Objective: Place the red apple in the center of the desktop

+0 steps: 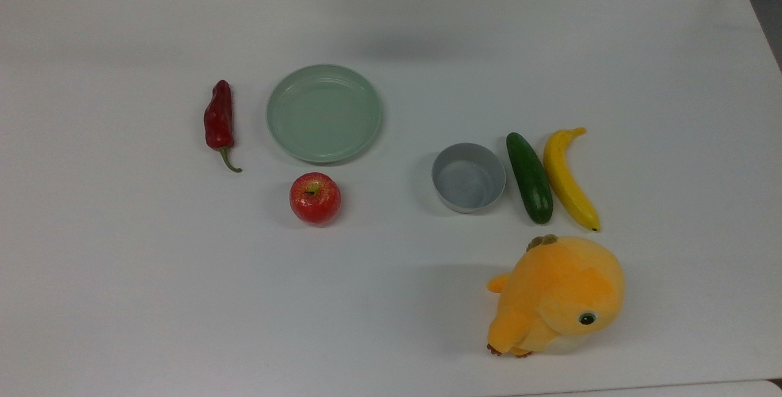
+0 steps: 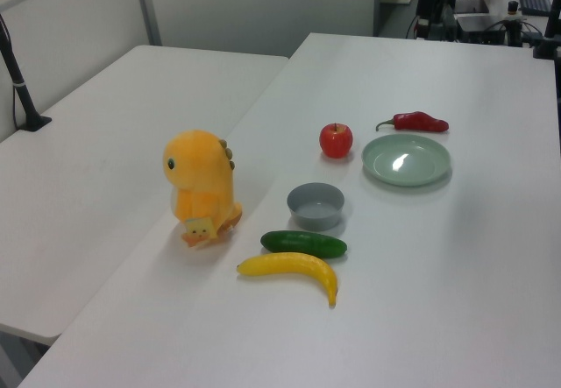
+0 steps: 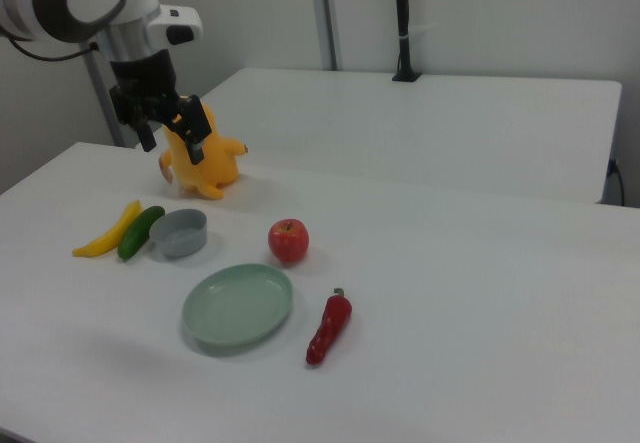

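Item 1: red apple (image 1: 315,198), upright on the tabletop (image 1: 122,275), stem up, just below the pale green plate (image 1: 324,112) in the top view and apart from it.
Item 2: dark-red chili pepper (image 1: 219,120), to the top view's left of the plate.
Item 3: grey bowl (image 1: 468,178), with a cucumber (image 1: 529,178) and a banana (image 1: 569,178) side by side on the top view's right.
Item 4: orange plush toy (image 1: 559,295), nearest the lower edge in the top view.
Item 5: end effector (image 3: 169,134); in the right view I see it raised above the tabletop, fingers spread, gripping nothing, well apart from the apple.
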